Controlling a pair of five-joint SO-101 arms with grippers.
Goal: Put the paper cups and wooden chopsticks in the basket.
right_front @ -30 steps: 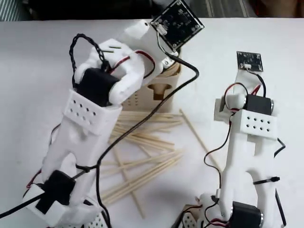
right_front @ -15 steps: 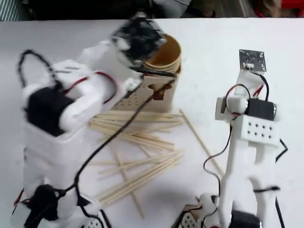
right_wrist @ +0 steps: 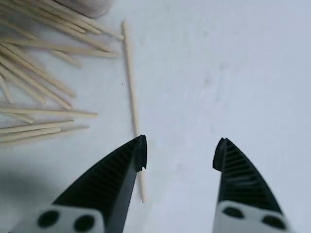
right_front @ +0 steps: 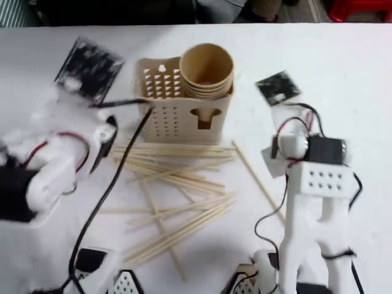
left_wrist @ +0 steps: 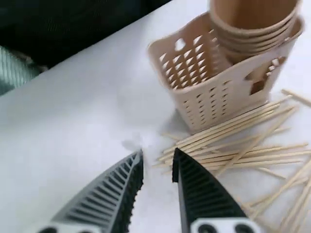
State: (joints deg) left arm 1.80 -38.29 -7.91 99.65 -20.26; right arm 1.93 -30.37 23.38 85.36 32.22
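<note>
left gripper (left_wrist: pixel 156 162) barely apart, right gripper (right_wrist: pixel 180 148) wide apart, both empty.
paper cups (right_front: pixel 207 67) stacked in basket (right_front: pixel 165 116), seemingly done; wooden chopsticks (right_front: pixel 177 177) scattered on table (right_front: pixel 331 55) beside basket, all left to load.

Bare desk (right_front: pixel 355 55) toward the far right corner. Near the far edge, blocked by upright basket (right_front: pixel 177 119) holding stacked paper cups (right_front: pixel 207 68); chopsticks (right_front: pixel 177 177) strewn just beside its near side.

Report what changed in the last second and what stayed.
The left arm swung from above the basket toward its own side; the left gripper is now open and empty by the chopsticks. The right arm turned slightly toward the basket. Basket, stacked paper cups and chopsticks stayed put.
</note>
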